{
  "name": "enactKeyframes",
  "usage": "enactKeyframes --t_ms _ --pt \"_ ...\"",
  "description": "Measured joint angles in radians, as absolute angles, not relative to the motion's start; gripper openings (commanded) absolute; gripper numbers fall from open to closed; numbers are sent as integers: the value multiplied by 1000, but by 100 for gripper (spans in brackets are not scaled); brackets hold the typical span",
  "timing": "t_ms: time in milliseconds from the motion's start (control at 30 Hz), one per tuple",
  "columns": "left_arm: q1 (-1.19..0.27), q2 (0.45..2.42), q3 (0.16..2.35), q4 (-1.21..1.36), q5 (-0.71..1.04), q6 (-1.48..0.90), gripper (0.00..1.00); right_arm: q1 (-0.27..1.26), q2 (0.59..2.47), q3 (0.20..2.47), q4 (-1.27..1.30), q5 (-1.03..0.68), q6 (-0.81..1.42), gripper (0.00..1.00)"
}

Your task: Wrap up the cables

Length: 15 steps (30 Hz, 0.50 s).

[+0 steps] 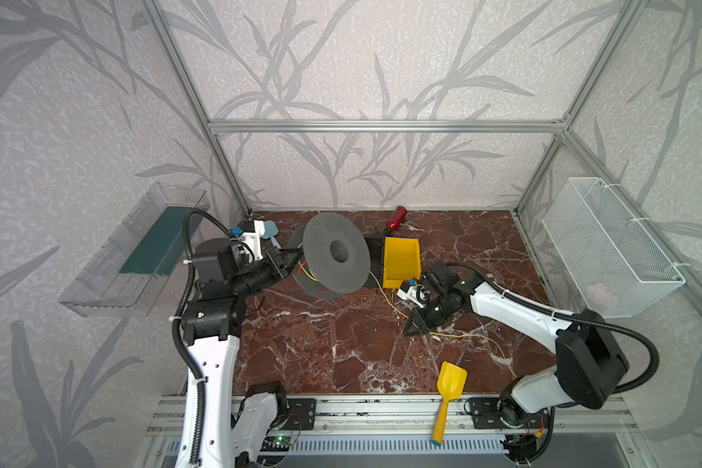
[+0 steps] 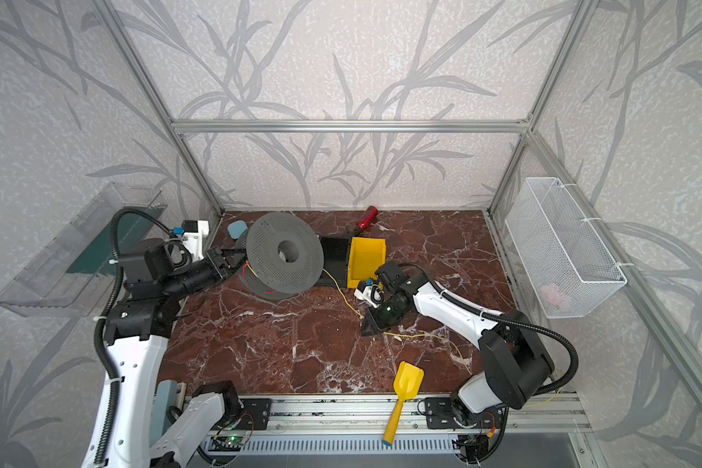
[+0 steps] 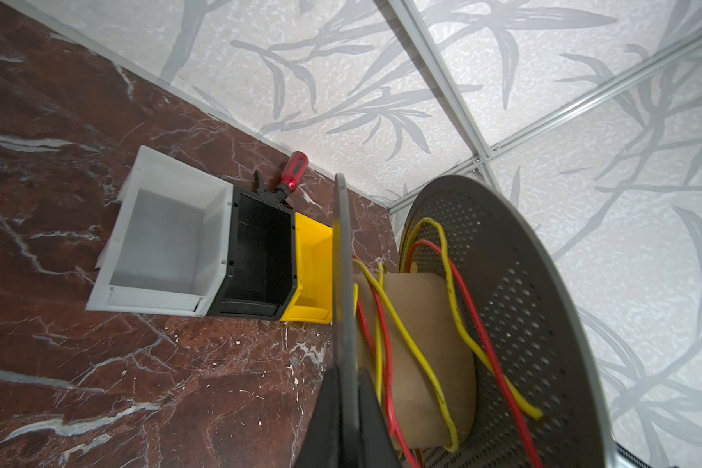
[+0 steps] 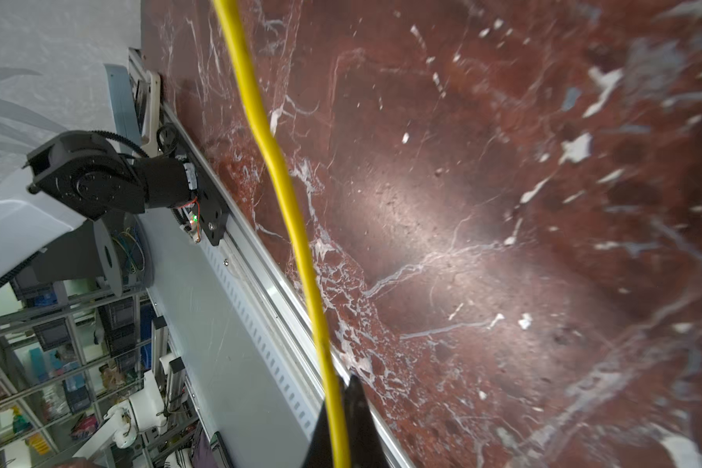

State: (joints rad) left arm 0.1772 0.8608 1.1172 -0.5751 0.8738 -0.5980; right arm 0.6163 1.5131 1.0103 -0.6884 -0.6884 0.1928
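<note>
right gripper (image 4: 341, 389) closed on thin yellow wire (image 4: 284, 194), left gripper (image 3: 347, 383) clamped on grey perforated spool (image 1: 336, 251); wire to be wound taut, between flanges.

Top views: high, looking down, sharing whole table (image 1: 341, 344); wrist views close.

The left arm (image 1: 211, 364) and right arm (image 1: 511, 308) have white shells and black joint housings. A black corrugated hose (image 1: 187, 243) runs along each, fastened with white zip ties (image 1: 200, 381). Each wrist carries a white camera block (image 1: 254, 240) with a blue connector (image 1: 236, 232). The left gripper (image 3: 346, 377) and right gripper (image 4: 337, 399) are black with tapering fingers. Black base plates (image 1: 301, 413) show screws; a green light (image 1: 279, 439) glows nearby.
</note>
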Motion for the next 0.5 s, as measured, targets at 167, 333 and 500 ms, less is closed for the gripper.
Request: enactKeyframes --t_ms 167,333,500 --pt "163 823 1142 -648 927 -508 0 543 1580 1150 -804 -636 154 0" --pt "143 786 1144 -746 923 -420 0 486 1627 1329 -926 -579 117 0" --pt "58 736 1129 -810 885 -348 0 461 1651 1473 -1015 -565 111 0"
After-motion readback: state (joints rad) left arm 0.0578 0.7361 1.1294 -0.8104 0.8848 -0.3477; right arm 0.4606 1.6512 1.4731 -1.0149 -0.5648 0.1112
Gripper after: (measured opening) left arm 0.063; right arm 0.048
